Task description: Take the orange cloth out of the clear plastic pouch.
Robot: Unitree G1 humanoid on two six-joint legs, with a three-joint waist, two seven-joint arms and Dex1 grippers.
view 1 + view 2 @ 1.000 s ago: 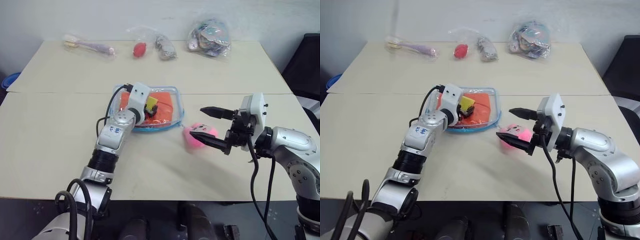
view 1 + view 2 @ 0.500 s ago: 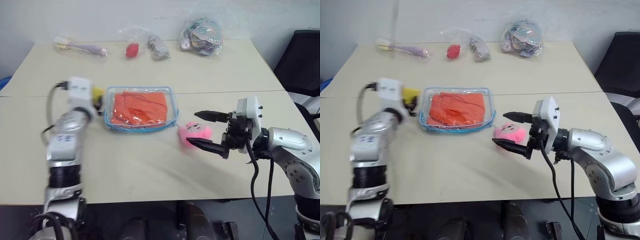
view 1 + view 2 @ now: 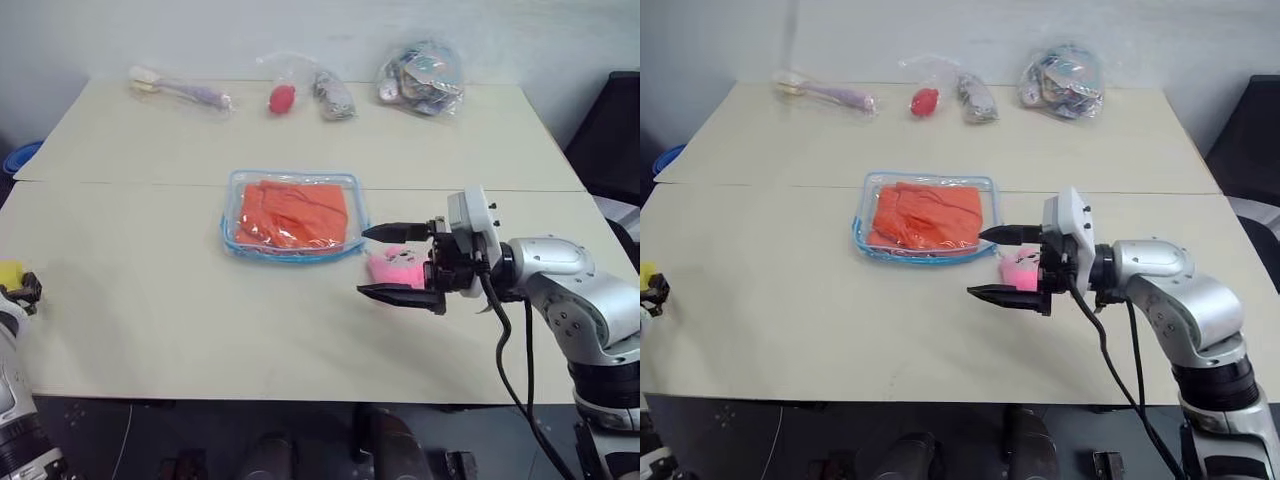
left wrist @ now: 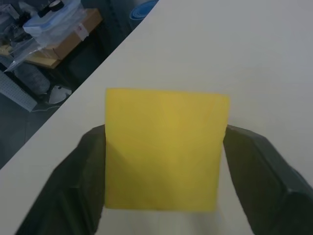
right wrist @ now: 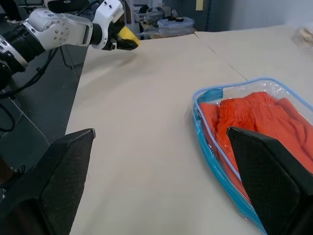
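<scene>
1. The orange cloth (image 3: 295, 214) lies crumpled inside the clear plastic pouch (image 3: 293, 250), which rests flat near the middle of the surface (image 3: 150, 300); the pouch's light-blue edging runs all round it.
2. Just beside the pouch's near right corner sits a pink plush toy (image 3: 395, 268).
3. The right claw (image 3: 392, 260) hovers at that same corner of the pouch, level and pointing toward the robot's left. Its two black fingers (image 3: 400, 230) are spread wide, one above the other, with the pink toy behind the gap between them. It holds nothing and does not touch the pouch.
4. The left claw (image 3: 12, 283) is well apart from the pouch, out at the robot's far left by the edge of the surface. A flat yellow square piece (image 4: 164, 149) sits between its fingers (image 4: 88, 161); I cannot tell whether the fingers press on it or stand loose beside it.
5. Beyond the pouch, along the far edge of the surface, lie four thin clear bags: one with a long pale utensil (image 3: 180, 91), one with a red object (image 3: 281, 97), one with a grey item (image 3: 333, 95), and a fuller one with mixed pieces (image 3: 420, 78).
</scene>
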